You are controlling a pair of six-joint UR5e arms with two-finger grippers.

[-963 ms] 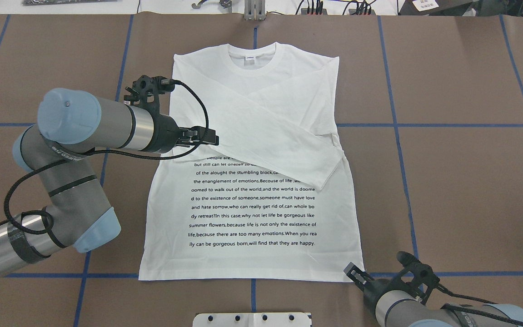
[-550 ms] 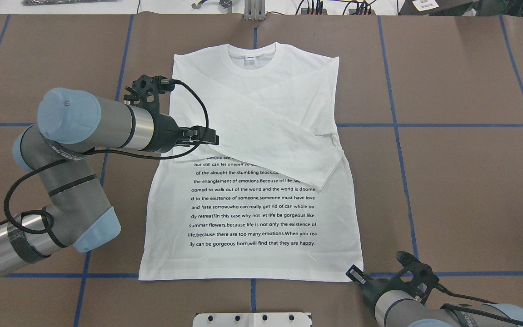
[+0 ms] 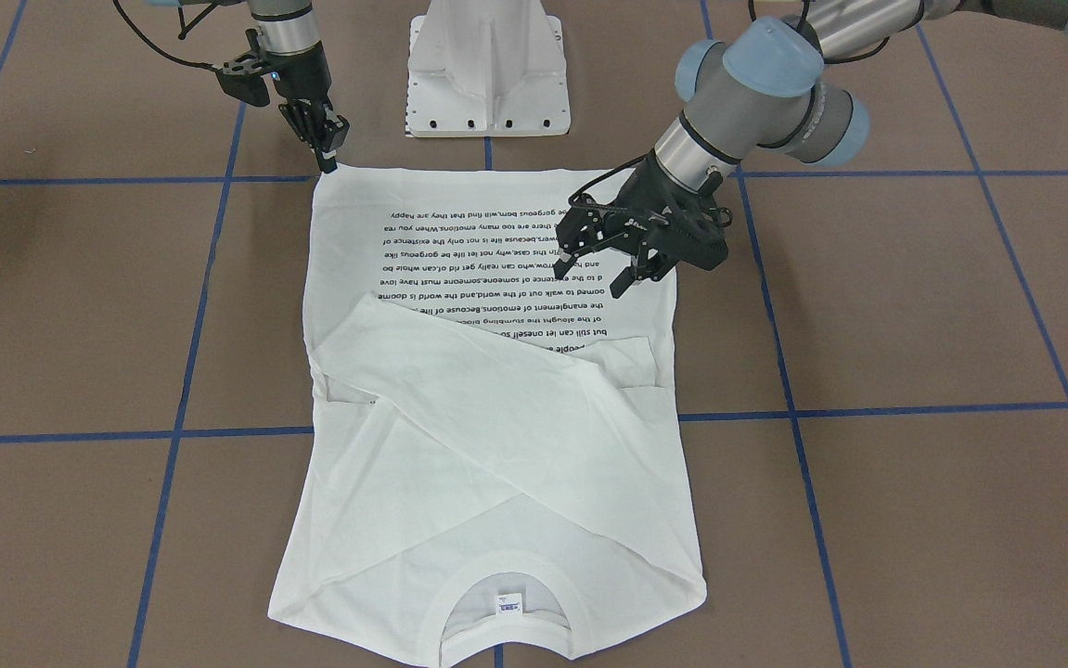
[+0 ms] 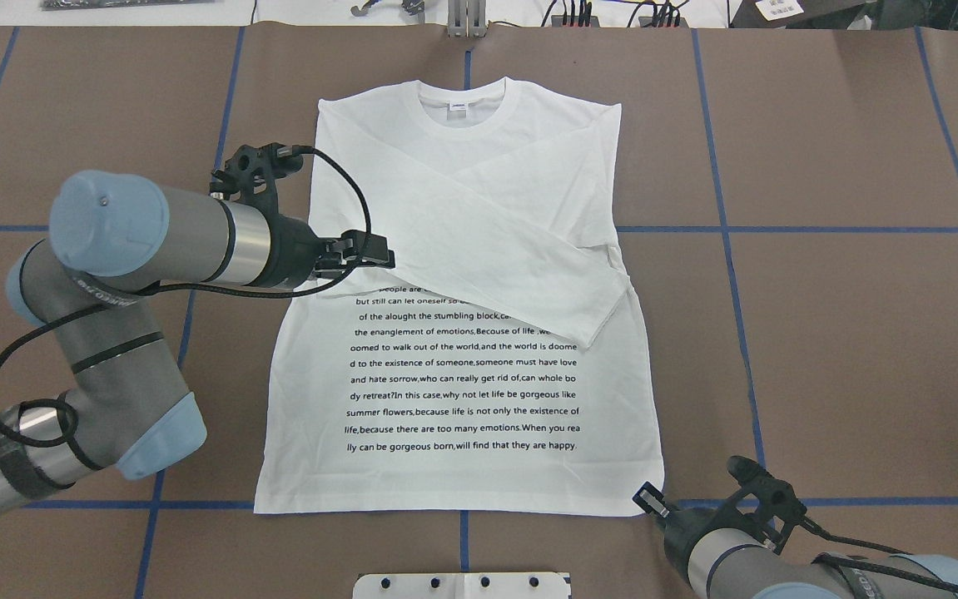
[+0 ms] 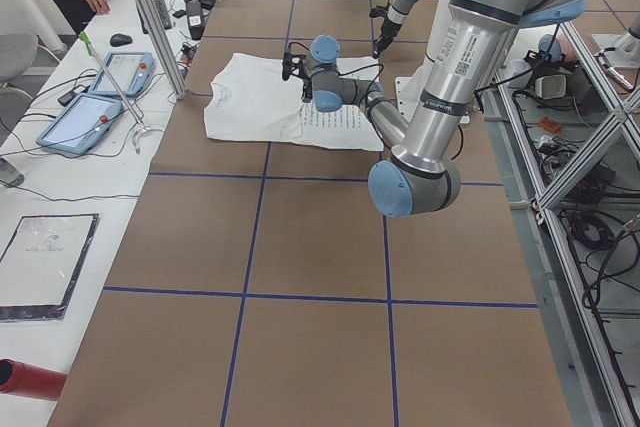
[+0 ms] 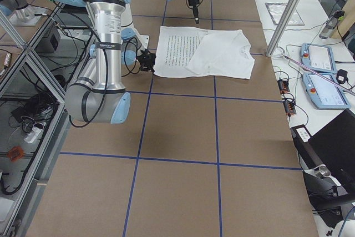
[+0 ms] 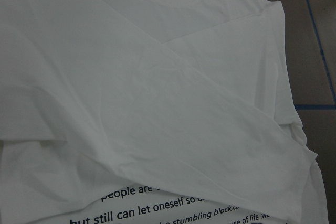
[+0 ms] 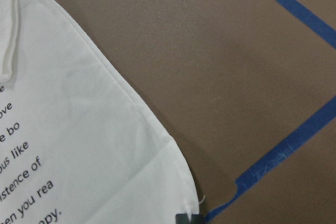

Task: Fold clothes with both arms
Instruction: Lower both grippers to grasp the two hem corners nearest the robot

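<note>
While spread flat mid-counter, collar toward far edge: T-shirt point(image 4: 479, 191). Left jaws wide apart, empty, above its left side. Right jaws at hem corner by near edge, nearer; closed on it.

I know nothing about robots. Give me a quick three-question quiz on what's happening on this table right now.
1. True or false: the shirt lies with its printed text facing up.
2. Pick one: the right claw is at the shirt's A) collar, B) bottom corner, C) sleeve cuff.
3. Fill in: the left claw hangs over the shirt with its fingers ____ (open or shut).

Key: 1 true; 2 B; 3 open.
</note>
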